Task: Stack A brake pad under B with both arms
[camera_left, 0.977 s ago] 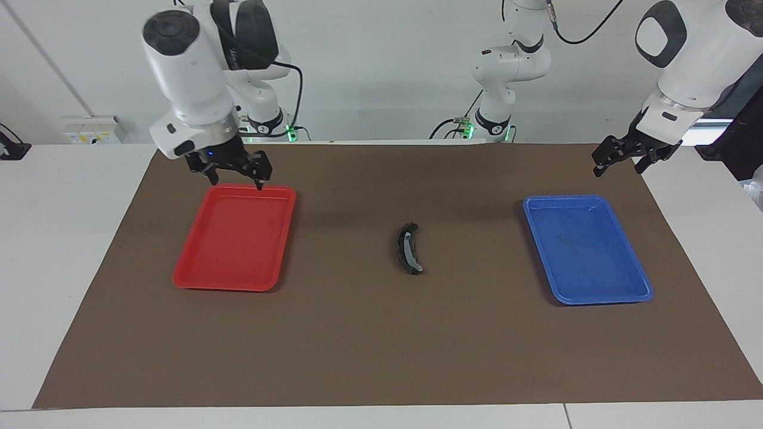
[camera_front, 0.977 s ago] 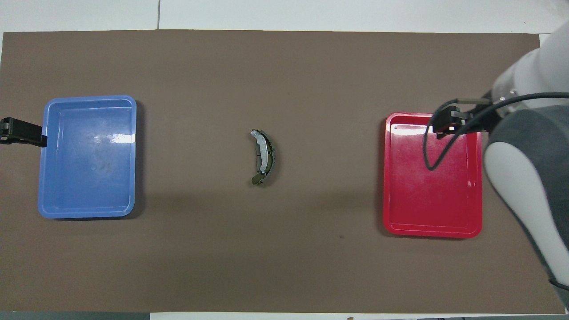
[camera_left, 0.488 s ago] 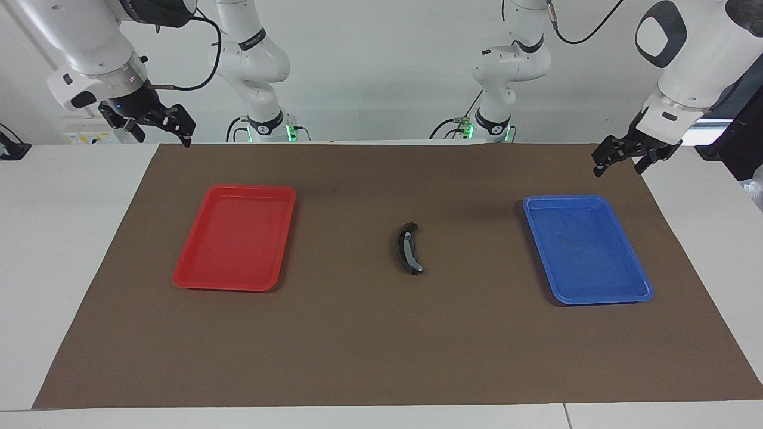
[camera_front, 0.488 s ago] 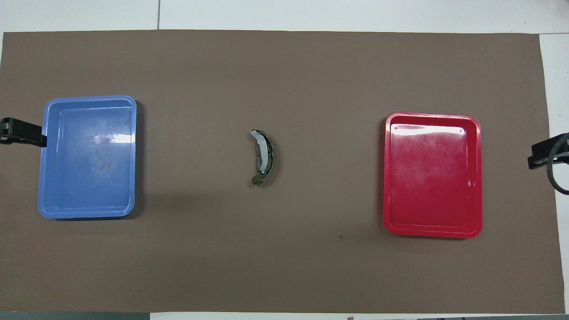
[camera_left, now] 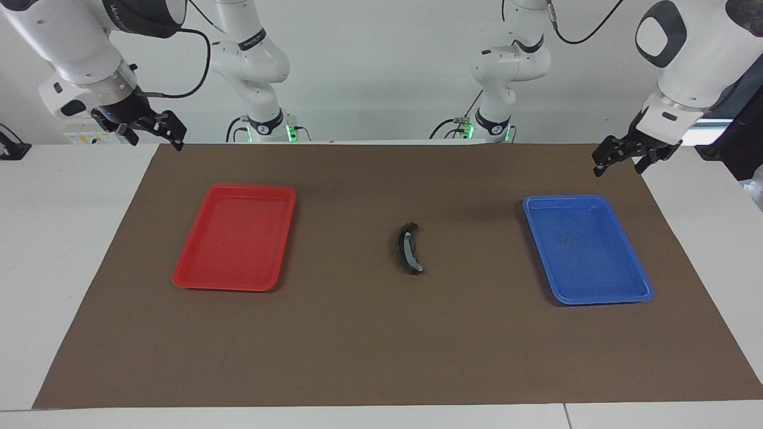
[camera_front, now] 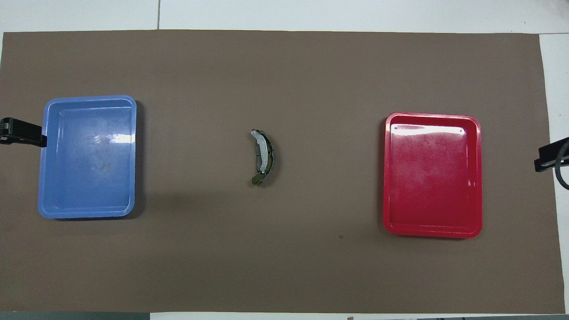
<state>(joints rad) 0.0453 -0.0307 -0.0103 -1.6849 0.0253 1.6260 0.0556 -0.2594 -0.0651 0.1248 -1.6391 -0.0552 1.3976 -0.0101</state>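
Note:
The crescent brake pad B [camera_left: 408, 249], black with a light grey strip, lies on the brown mat midway between the two trays; it also shows in the overhead view [camera_front: 263, 155]. The short plain pad A does not show as a separate thing. A dark olive tip [camera_front: 256, 179] sticks out under the crescent's end nearer to the robots, and I cannot tell what it belongs to. My right gripper [camera_left: 152, 130] is open and empty, raised over the white table at the right arm's end. My left gripper [camera_left: 620, 159] is open and empty, waiting over the mat's edge at the left arm's end.
A red tray [camera_left: 238, 238] lies toward the right arm's end and a blue tray [camera_left: 587, 250] toward the left arm's end; nothing lies in either. The brown mat [camera_left: 381, 345] covers most of the white table.
My right gripper has risen from over the red tray and swung out over the white table at its own end. The left arm and the pad have not moved.

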